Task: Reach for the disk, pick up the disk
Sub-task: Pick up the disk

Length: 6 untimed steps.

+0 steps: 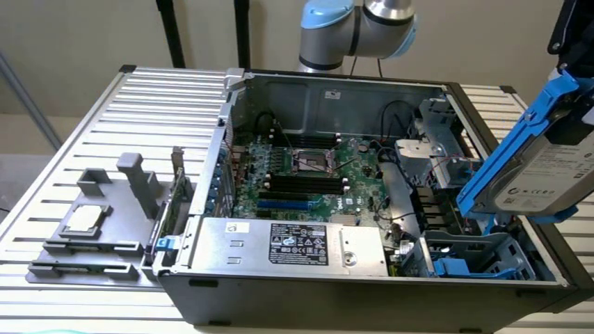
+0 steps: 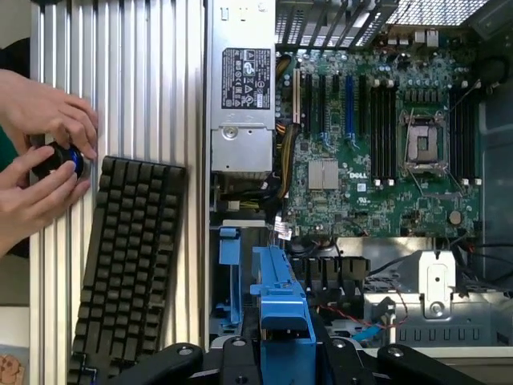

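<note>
The disk [image 1: 546,170] is a silver-grey hard drive with a white label and bright blue rails. It hangs tilted in the air over the open computer case's side on the exterior view's right. My gripper [image 1: 574,66] comes down from the upper corner and is shut on the disk's upper end. In the wrist view the disk [image 2: 280,317] appears edge-on as a blue rail between the dark fingers [image 2: 232,357] of my gripper [image 2: 282,361].
The open computer case [image 1: 371,289] holds a motherboard [image 1: 307,174], a power supply [image 1: 288,243] and blue drive bays [image 1: 469,263] below the disk. A grey tray [image 1: 88,240] with a small chip sits on the slatted table [image 1: 111,125]. A keyboard [image 2: 132,265] and a person's hands [image 2: 44,160] lie beside the case.
</note>
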### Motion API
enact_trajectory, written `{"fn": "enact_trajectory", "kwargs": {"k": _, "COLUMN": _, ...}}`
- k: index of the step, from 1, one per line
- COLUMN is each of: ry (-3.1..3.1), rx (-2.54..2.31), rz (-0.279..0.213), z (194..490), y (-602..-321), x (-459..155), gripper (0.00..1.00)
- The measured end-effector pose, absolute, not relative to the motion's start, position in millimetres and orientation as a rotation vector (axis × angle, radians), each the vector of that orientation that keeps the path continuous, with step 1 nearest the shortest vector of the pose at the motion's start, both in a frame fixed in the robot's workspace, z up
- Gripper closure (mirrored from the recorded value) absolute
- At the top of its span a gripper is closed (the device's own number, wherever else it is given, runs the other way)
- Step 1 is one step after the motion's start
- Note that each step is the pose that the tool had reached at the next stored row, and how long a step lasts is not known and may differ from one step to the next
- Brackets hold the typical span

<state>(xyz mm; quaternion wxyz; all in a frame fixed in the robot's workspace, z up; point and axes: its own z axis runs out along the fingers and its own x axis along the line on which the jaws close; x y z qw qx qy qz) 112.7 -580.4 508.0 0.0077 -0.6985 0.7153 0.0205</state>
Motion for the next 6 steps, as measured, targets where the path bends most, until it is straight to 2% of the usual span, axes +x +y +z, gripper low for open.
{"fn": "enact_trajectory", "kwargs": {"k": 6, "ry": 2.236, "rx": -2.184, "rz": 0.064, "z": 508.0, "y": -580.4, "x": 112.7, "gripper": 0.67}}
